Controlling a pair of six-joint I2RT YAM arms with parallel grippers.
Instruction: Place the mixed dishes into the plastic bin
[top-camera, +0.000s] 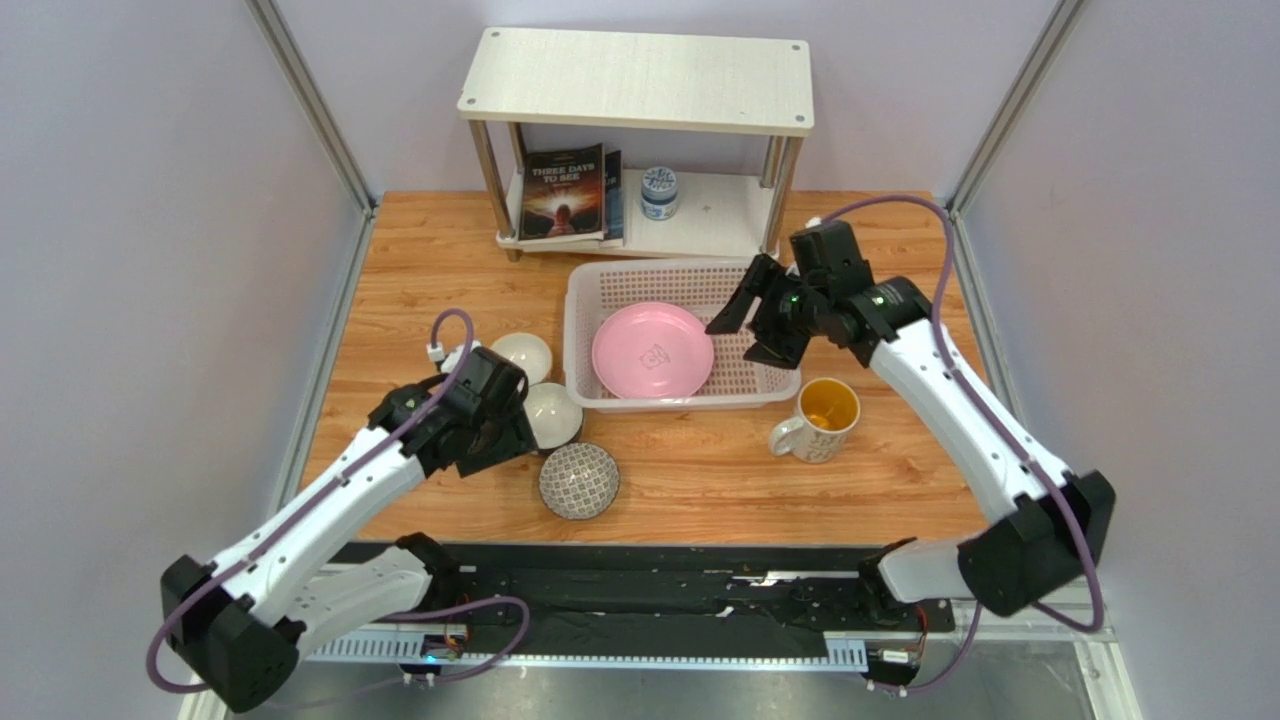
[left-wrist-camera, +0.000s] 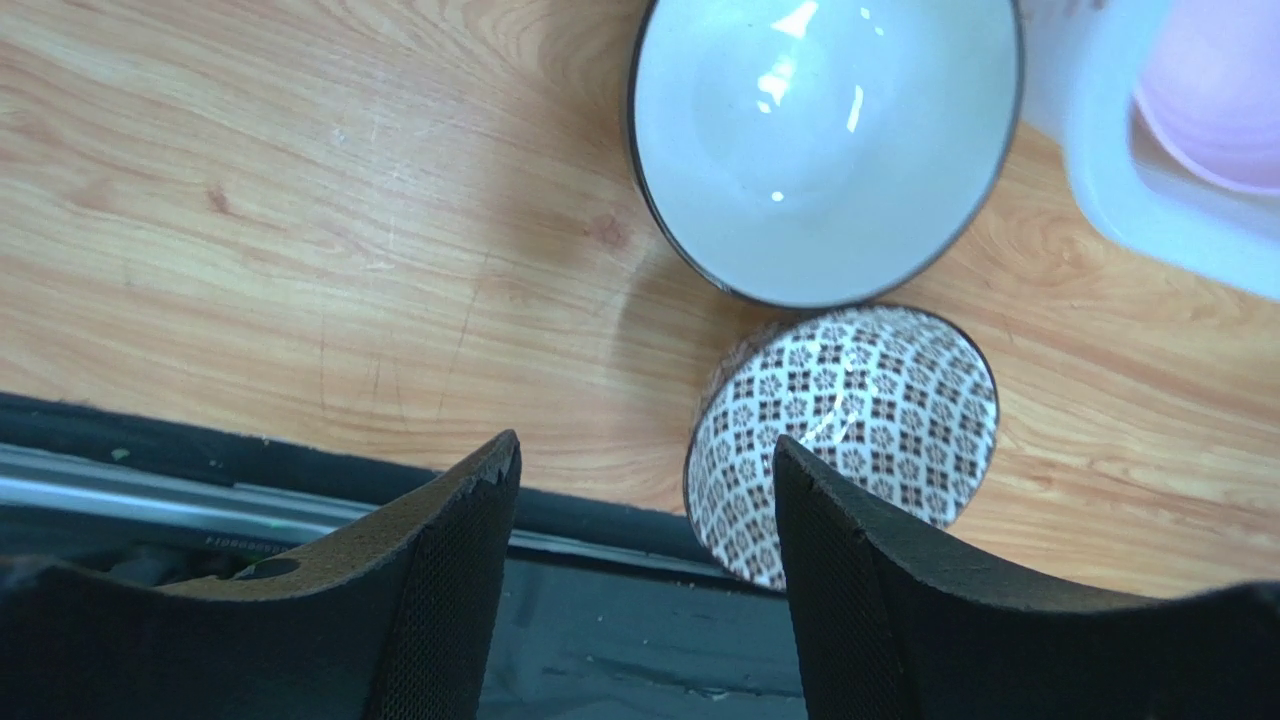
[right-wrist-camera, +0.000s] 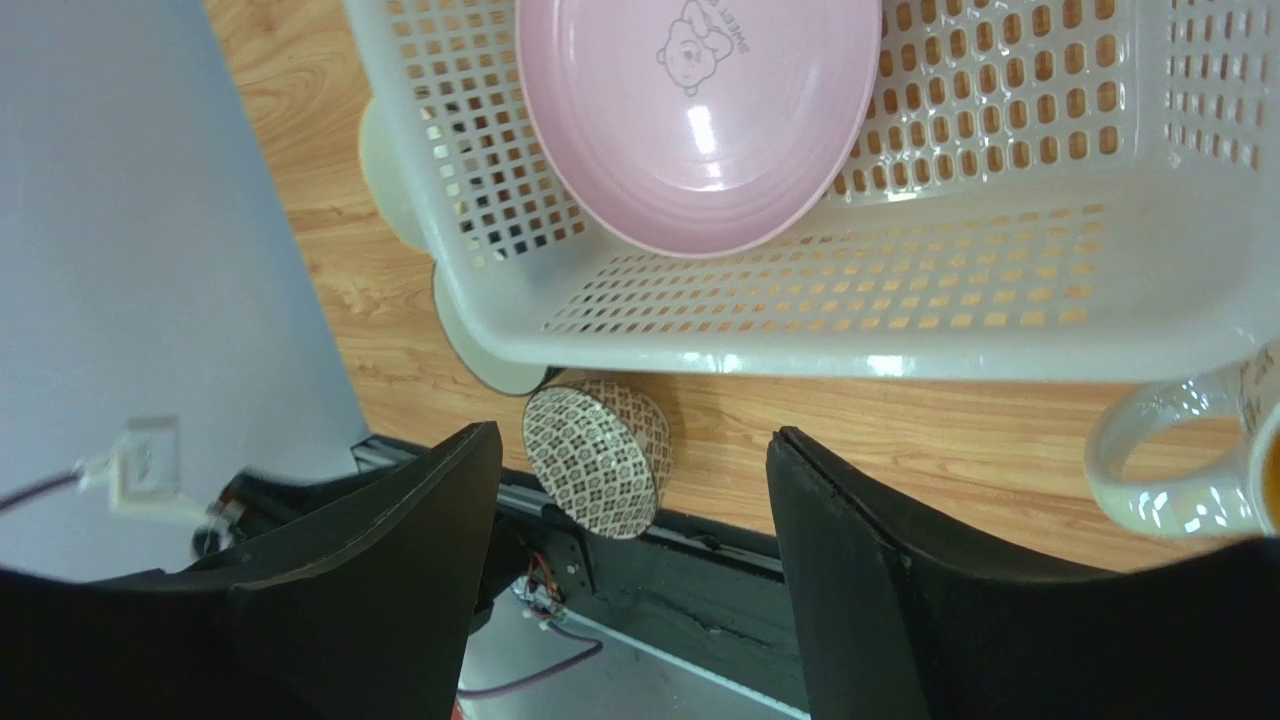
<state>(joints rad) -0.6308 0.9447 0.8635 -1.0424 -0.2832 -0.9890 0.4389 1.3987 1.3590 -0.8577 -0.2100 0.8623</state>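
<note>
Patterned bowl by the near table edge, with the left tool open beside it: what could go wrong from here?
1. The dark-patterned bowl sits close to the near edge of the table and right beside a white bowl; the open left tool, off-centre from it, might nudge either one instead of gripping.
2. The pink plate already fills much of the plastic bin; a bowl released onto it could slide or tip.

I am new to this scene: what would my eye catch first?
The pink plate lies in the bin, before the shelf. Two white bowls and a patterned bowl stand left of it, the mug right. The left gripper and right gripper hang open, empty.
</note>
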